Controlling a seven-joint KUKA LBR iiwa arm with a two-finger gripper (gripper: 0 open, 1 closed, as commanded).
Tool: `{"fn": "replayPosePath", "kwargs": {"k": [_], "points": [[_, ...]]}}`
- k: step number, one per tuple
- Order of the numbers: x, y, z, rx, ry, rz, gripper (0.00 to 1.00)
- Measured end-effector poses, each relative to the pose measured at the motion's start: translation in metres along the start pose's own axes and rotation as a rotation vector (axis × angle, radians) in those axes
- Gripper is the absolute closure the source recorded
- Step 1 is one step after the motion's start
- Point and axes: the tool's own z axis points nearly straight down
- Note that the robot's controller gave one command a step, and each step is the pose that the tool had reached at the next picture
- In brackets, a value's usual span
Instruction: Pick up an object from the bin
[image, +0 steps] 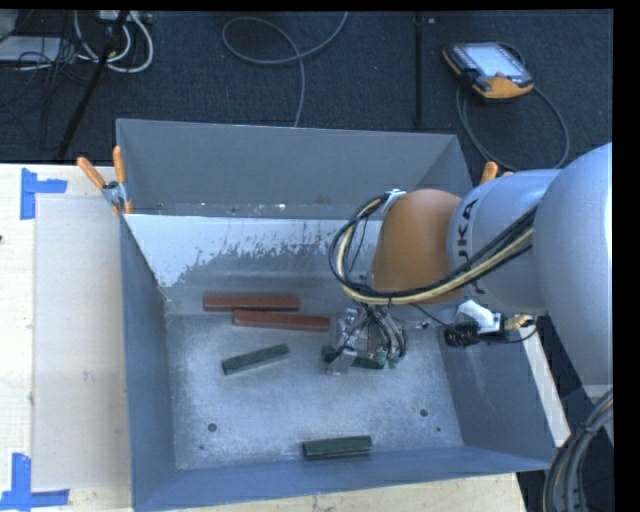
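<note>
My gripper (357, 346) is low over the bin floor, right of the middle, under the arm's orange cover. A bit of a dark green thing (380, 363) shows at its lower right edge; what it is and whether it is held, I cannot tell. Just left of the gripper lies a brown bar (282, 320), its right end close to the gripper. A second brown bar (252, 302) lies beside it, a little farther back. A dark green bar (255, 359) lies tilted on the floor to the left.
Another dark green bar (337, 447) lies flat near the bin's front wall. The arm and its cables hang over the bin's right side and hide the floor there. The sloped walls rise close on every side.
</note>
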Motion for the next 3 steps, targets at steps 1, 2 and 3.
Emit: {"fn": "replayPosePath", "kwargs": {"k": [1, 2, 3], "points": [[-0.012, 0.015, -0.127, 0.0, 0.0, -0.018, 1.0], [-0.012, 0.015, -0.126, 0.0, 0.001, -0.018, 1.0], [-0.011, 0.007, -0.142, 0.002, 0.009, -0.122, 1.0]]}}
